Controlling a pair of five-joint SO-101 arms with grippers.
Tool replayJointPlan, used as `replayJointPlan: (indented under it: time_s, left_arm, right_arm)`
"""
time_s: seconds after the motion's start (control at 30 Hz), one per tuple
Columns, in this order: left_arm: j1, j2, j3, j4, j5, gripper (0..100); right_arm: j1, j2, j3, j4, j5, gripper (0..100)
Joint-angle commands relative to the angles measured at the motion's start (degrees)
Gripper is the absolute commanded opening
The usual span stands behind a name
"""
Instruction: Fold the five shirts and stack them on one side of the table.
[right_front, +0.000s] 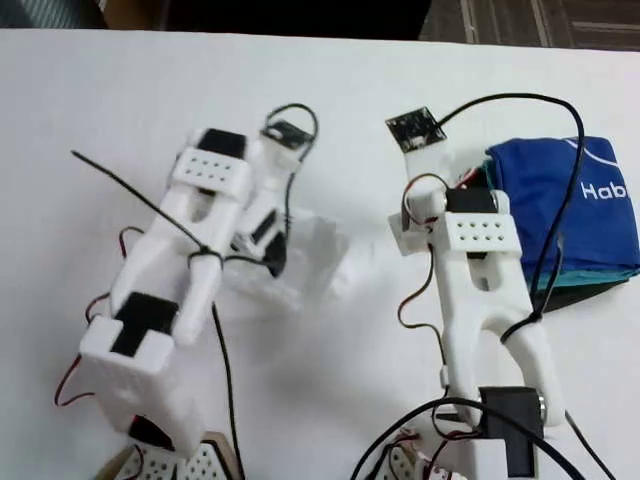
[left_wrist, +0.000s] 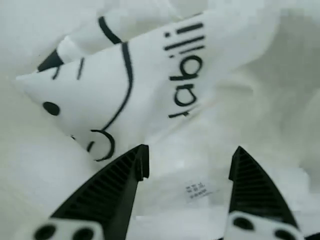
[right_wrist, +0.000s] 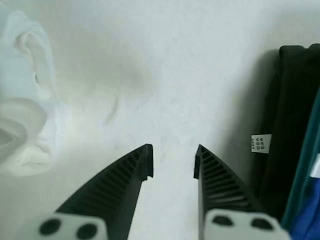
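A crumpled white shirt (right_front: 318, 262) with black print lies on the white table, mid-table. In the left wrist view the white shirt (left_wrist: 150, 85) lies close under my left gripper (left_wrist: 190, 162), which is open just above the cloth with a small label between its fingers. My left arm's gripper (right_front: 272, 248) hangs over that shirt in the high view. At the right edge sits a stack of folded shirts (right_front: 570, 215), blue on top, teal and black beneath. My right gripper (right_wrist: 173, 161) is open over bare table, between the white shirt (right_wrist: 25, 125) and the stack (right_wrist: 292, 130).
The white table (right_front: 120, 90) has bare room along its far side and far left. Black and red cables (right_front: 225, 370) trail from both arms across the near side. A dark floor lies beyond the table's far edge.
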Motion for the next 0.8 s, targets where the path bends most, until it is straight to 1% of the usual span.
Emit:
replayJointPlan:
  time_s: [0.0, 0.17, 0.27, 0.37, 0.47, 0.6, 0.67, 0.77]
  left_arm:
    - [4.04, -5.36, 0.57, 4.48, -0.18, 28]
    - [6.24, -6.77, 5.85, 4.66, -0.18, 28]
    - [5.89, -8.7, 7.08, 4.66, -0.26, 28]
    - [4.31, -12.48, 6.73, 4.66, -3.25, 28]
    - [0.7, -17.05, 5.67, 4.66, -5.36, 28]
    - [-7.56, -20.04, 7.69, 4.04, -8.35, 28]
    - [-11.78, -19.78, 10.86, 0.62, -10.02, 28]
    - [-15.47, -19.52, 17.63, -8.0, -11.43, 28]
  right_arm:
    - [0.48, -0.04, -2.55, 0.04, -0.26, 14.8]
    - [0.48, -0.22, -2.55, 0.04, -0.26, 14.8]
    - [0.48, -0.22, -2.55, 0.13, -0.26, 14.8]
    - [0.4, -0.22, -2.55, 0.04, -0.26, 14.8]
    - [0.04, -0.04, -2.55, 0.04, -0.26, 14.8]
    - [0.22, 0.22, -4.22, 0.13, -0.26, 14.8]
    - [0.31, 0.22, -5.63, 0.31, -0.26, 14.8]
    - [-0.13, 0.22, -7.03, 0.31, -0.35, 14.8]
